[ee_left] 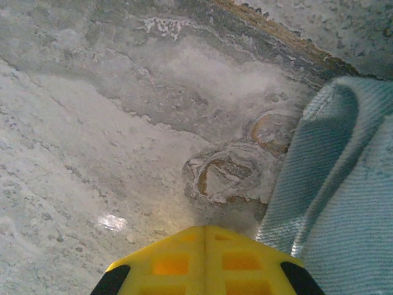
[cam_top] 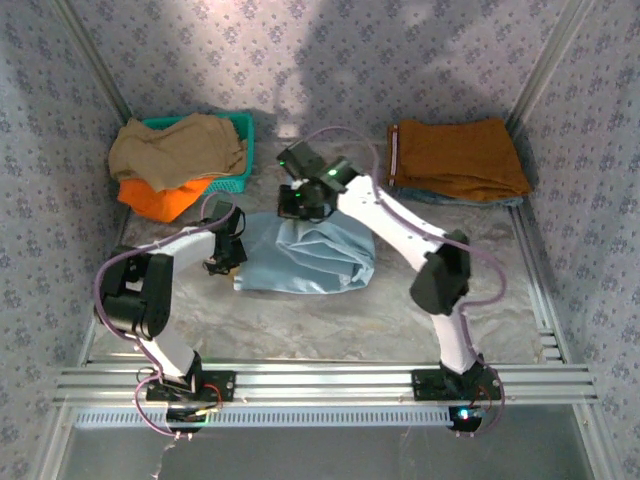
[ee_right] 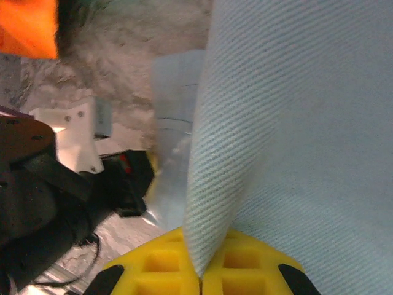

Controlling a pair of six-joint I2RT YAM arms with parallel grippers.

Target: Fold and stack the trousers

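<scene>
Trousers [cam_top: 300,265] are pinched by the outstretched right end effector [ee_right: 201,258]; left end effector [ee_left: 204,236] closed empty beside them.

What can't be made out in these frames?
1. Top external: how the right gripper meets the pale sky-blue thin-fabric trousers; its own wrist hides it.
2. Top external: what lies beneath the folded rust-orange trousers; just a pale edge peeks out.
3. Top external: inside of the teal plastic basket, covered by a crumpled tan garment.
4. Right wrist: bright orange patch, blurred and cut off by the top-left corner.
</scene>
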